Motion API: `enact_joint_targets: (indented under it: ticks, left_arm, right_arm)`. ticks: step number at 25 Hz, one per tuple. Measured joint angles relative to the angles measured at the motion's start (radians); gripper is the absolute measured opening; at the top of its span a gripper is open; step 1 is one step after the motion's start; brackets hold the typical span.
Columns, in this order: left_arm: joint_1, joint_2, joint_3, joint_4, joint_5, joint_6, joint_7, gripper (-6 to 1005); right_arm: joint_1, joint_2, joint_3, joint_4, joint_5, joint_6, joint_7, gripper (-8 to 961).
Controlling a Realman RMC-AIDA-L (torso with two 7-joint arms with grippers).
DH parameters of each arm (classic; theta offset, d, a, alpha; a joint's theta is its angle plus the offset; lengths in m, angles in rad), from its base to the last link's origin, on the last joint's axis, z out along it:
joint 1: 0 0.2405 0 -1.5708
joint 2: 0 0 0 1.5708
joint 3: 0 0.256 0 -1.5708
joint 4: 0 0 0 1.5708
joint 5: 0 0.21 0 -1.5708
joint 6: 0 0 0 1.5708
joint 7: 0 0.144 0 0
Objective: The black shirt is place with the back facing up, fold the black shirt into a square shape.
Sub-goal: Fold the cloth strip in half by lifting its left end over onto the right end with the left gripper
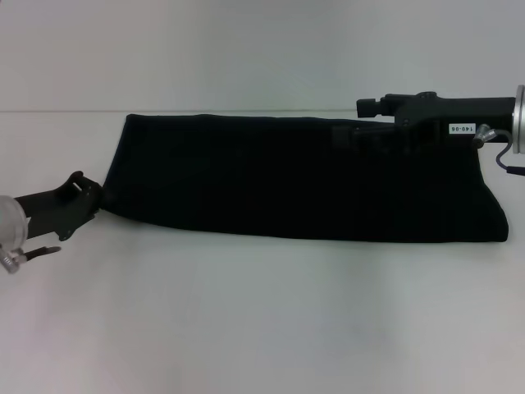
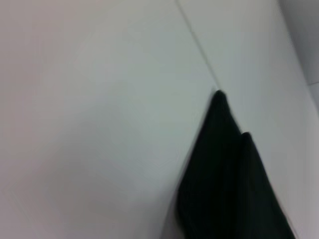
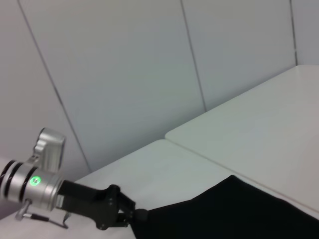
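Head view: you see black shirt (image 1: 303,176) folded into long band across white table (image 1: 262,320). Left gripper (image 1: 92,197) pinches its near-left corner; right gripper (image 1: 373,111) sits at far-right edge, fingers' state unclear.
Left wrist view: shirt (image 2: 224,184) corner only.
Right wrist view: left gripper (image 3: 132,216) clamped on shirt (image 3: 229,211) corner.

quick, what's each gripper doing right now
Left gripper: shut on the black shirt at its left end.
Right gripper: above the shirt's far right edge.
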Motion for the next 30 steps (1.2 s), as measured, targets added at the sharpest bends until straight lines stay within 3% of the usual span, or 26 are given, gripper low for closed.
enact_joint_targets:
  ticks: [4,9,15,18,22,26,28,30]
  left_arm:
    - [0.055,-0.006,-0.017,0.045,-0.063,0.039,0.094,44]
    - [0.134,-0.005,-0.128,0.123,-0.081,0.091,0.167,44]
    - [0.226,0.020,-0.231,0.230,-0.101,0.151,0.193,44]
    - [0.232,0.034,-0.243,0.248,-0.135,0.204,0.208,44]
    - [0.175,0.052,-0.234,0.244,-0.180,0.314,0.242,43]
    - [0.050,0.064,-0.148,0.166,-0.224,0.397,0.279,43]
    - [-0.019,0.061,-0.081,0.114,-0.241,0.398,0.296,43]
    - [-0.107,0.042,-0.001,0.047,-0.247,0.379,0.322,43]
  right_arm:
    - [0.000,0.011,0.025,0.003,0.000,0.030,-0.001,899]
    - [0.000,0.021,0.039,0.004,0.017,0.081,0.008,898]
    - [-0.001,0.023,0.042,0.018,0.061,0.108,0.007,897]
    - [-0.002,0.027,0.047,0.021,0.066,0.112,0.001,896]
    - [-0.014,0.033,0.056,0.021,0.070,0.112,-0.001,895]
    - [-0.082,0.029,0.110,-0.006,0.117,0.096,0.000,894]
    - [-0.101,0.023,0.125,-0.012,0.132,0.095,0.000,894]
    - [-0.150,0.006,0.170,-0.023,0.172,0.074,0.000,893]
